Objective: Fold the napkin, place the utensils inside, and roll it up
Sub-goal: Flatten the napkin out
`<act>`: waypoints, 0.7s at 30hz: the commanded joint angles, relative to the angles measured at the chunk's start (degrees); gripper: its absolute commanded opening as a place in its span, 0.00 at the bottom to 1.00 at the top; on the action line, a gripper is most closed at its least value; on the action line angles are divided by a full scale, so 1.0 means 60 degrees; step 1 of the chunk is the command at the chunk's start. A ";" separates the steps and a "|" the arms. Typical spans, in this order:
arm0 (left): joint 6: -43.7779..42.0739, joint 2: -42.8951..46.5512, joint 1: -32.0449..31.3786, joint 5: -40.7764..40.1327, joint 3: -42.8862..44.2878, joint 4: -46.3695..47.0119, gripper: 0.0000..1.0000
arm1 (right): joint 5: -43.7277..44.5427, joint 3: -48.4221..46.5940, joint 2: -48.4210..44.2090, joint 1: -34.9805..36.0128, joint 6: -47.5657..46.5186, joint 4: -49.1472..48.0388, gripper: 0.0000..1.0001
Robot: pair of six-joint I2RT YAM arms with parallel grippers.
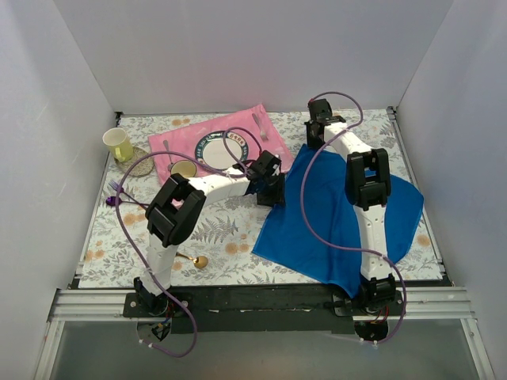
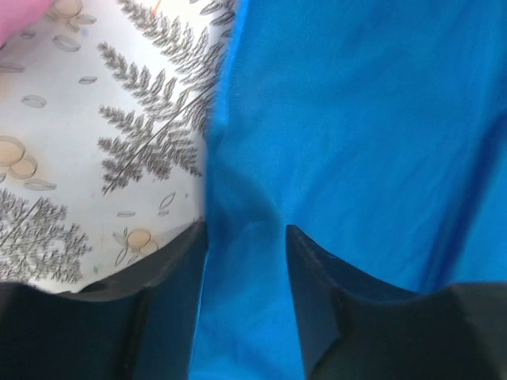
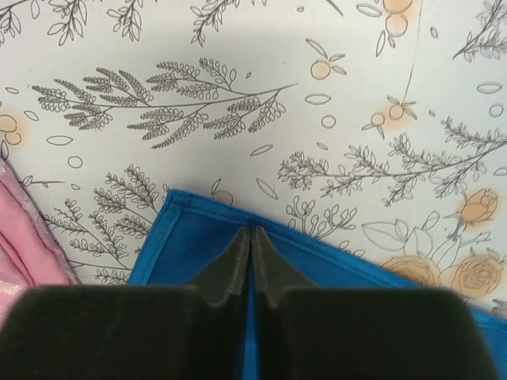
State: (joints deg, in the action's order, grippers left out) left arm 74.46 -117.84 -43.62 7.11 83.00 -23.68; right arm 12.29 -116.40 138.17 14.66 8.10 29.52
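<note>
The blue napkin point(image 1: 341, 222) lies spread on the right half of the table, slightly rumpled. My right gripper point(image 1: 317, 134) is at its far corner. In the right wrist view, that gripper point(image 3: 251, 231) is shut on the napkin's hemmed edge point(image 3: 198, 207). My left gripper point(image 1: 273, 194) is at the napkin's left edge. In the left wrist view, its jaws point(image 2: 245, 233) stand apart with a raised ridge of napkin point(image 2: 356, 119) between them. A gold-bowled spoon point(image 1: 198, 261) lies near the left arm's base, apart from both grippers.
A pink placemat point(image 1: 170, 146) at the back left carries a plate point(image 1: 222, 149), a small cup point(image 1: 184, 168) and a silver fork point(image 1: 259, 125). A yellow cup point(image 1: 119, 144) and purple cutlery point(image 1: 119, 194) sit at the left. White walls enclose the table.
</note>
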 commanded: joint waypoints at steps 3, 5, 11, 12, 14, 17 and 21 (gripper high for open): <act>-0.0090 -0.0647 -0.0026 -0.0146 0.0711 -0.0403 0.31 | -0.0760 -0.0522 0.0468 -0.0172 -0.0485 -0.0904 0.01; -0.0163 -0.0779 -0.0026 -0.0219 0.0945 -0.0477 0.24 | -0.0717 -0.0551 0.0482 -0.0245 -0.0485 -0.1125 0.01; -0.0251 -0.1540 0.0062 -0.0438 0.2512 -0.1106 0.08 | -0.0643 -0.1339 0.0760 -0.0524 -0.0485 -0.1858 0.01; -0.0280 -0.1599 0.0077 -0.0569 0.2659 -0.1194 0.08 | -0.0701 -0.1444 0.0790 -0.0553 -0.0630 -0.1902 0.01; -0.0310 -0.1717 0.0223 -0.0745 0.3055 -0.1341 0.07 | -0.0934 -0.1736 0.0892 -0.0582 -0.0821 -0.2136 0.01; -0.0324 -0.1834 0.0443 -0.1066 0.3611 -0.1575 0.00 | -0.1301 -0.1841 0.0922 -0.0582 -0.1115 -0.2458 0.01; -0.0485 -0.1790 0.0589 -0.1712 0.4168 -0.1649 0.00 | -0.1419 -0.1636 0.0761 -0.0582 -0.1203 -0.2663 0.01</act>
State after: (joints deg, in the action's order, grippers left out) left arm 73.03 -129.99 -41.60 2.13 103.50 -31.79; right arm 5.87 -124.75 143.83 10.96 2.83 17.72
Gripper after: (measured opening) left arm 0.013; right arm 0.022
